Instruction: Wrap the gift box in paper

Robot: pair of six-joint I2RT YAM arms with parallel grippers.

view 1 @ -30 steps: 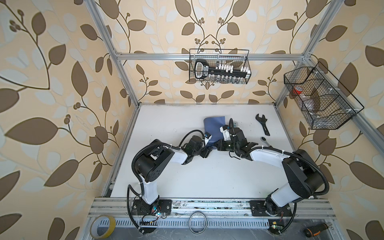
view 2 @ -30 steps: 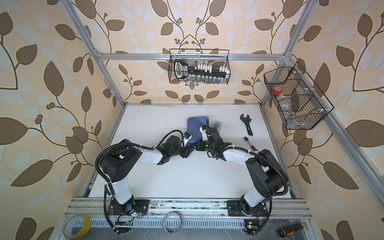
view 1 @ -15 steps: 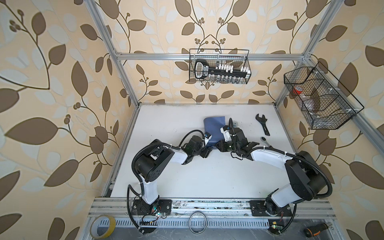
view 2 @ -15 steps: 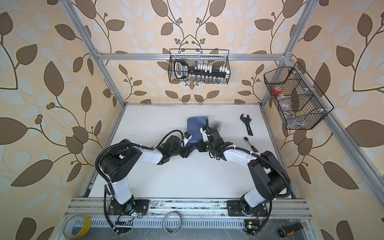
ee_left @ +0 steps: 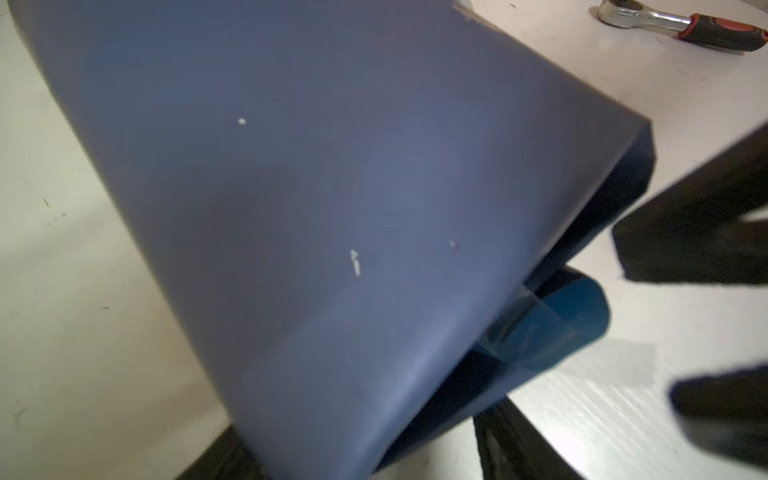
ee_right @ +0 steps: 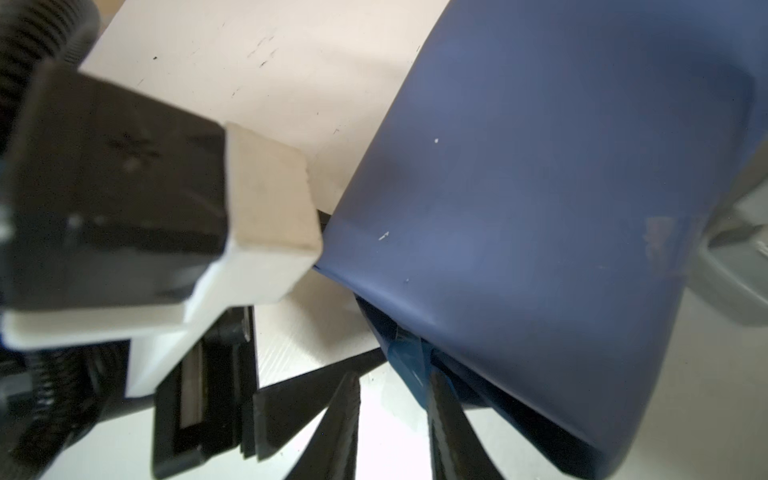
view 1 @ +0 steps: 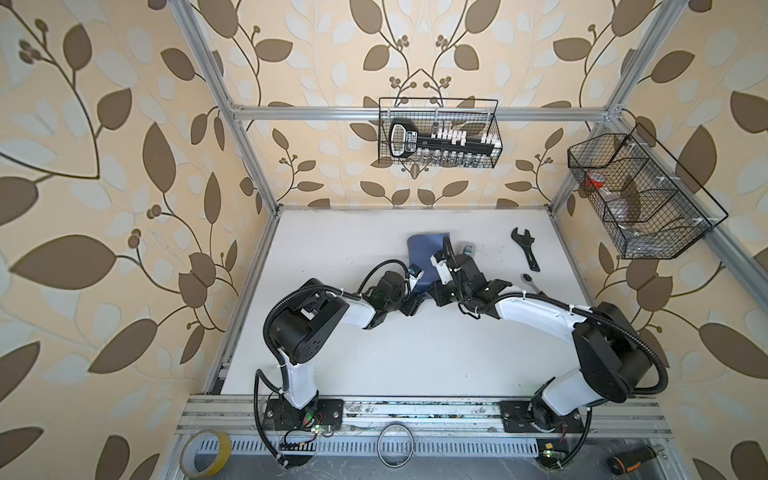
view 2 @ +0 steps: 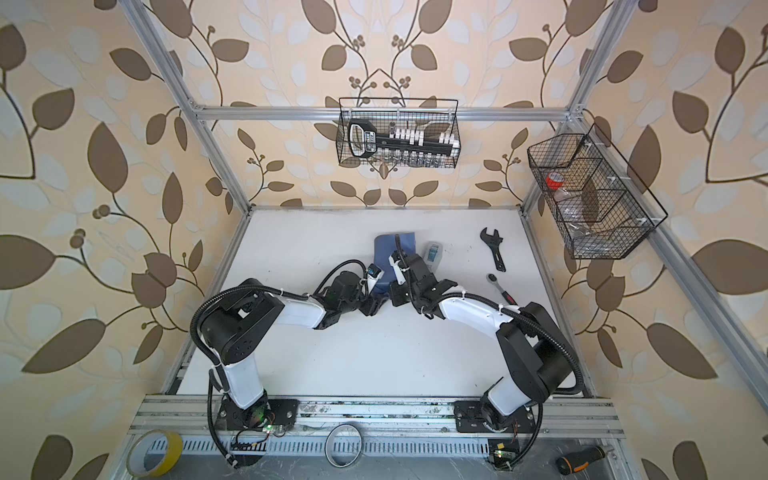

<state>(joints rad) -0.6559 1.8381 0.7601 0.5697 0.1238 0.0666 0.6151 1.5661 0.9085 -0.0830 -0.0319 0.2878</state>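
Working on a white table [view 1: 415,357], both arms stretched to its middle. Lying there, toward the back: the paper [view 1: 422,257], dark side out, bent round into a sleeve with its near end gaping. No sight of the box itself; most likely tucked inside that sleeve. Meeting at the sleeve's near end: the left gripper [view 1: 413,303] and the right gripper [ee_right: 394,370]. On the left, jaws set wide, one to each side of the sleeve; cannot tell whether pressing it or only flanking it. On the right, jaws parted a little, a small light-blue flap [ee_right: 409,363] of the paper's edge between the tips, loose rather than pinched. Just beside the sleeve, on the right arm's side: a small grey tape dispenser [view 2: 432,252], no gripper on it.

Judged mid-wrap: sides rolled over, near end not yet folded in. Next, probably: steady the sleeve with the left so as not to let it spring open, flatten the flap, then reach for tape with the right.
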